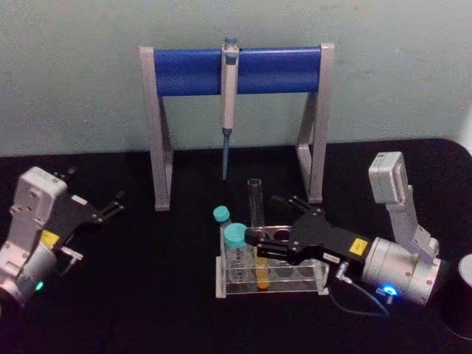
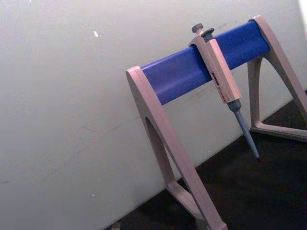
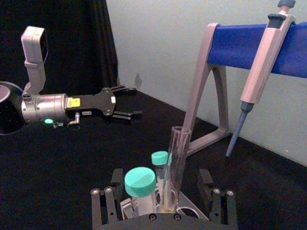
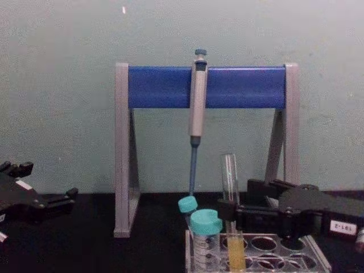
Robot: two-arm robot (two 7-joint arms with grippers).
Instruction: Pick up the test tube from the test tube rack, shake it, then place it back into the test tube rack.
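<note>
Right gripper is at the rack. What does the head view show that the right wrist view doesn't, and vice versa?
Head view, not wrist: the yellow-orange liquid at the bottom of the long clear glass test tube, and the front wall of the translucent grey plastic test tube rack. Wrist, not head: gaps between the tube and each finger of the open right gripper. Both: the tube upright in the rack, two teal-capped vials, the grey-and-blue pipette stand, the open left gripper parked left.

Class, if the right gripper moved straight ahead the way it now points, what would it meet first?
Most likely the larger teal-capped vial, which stands upright in the rack just ahead of the near finger of the open right gripper.
</note>
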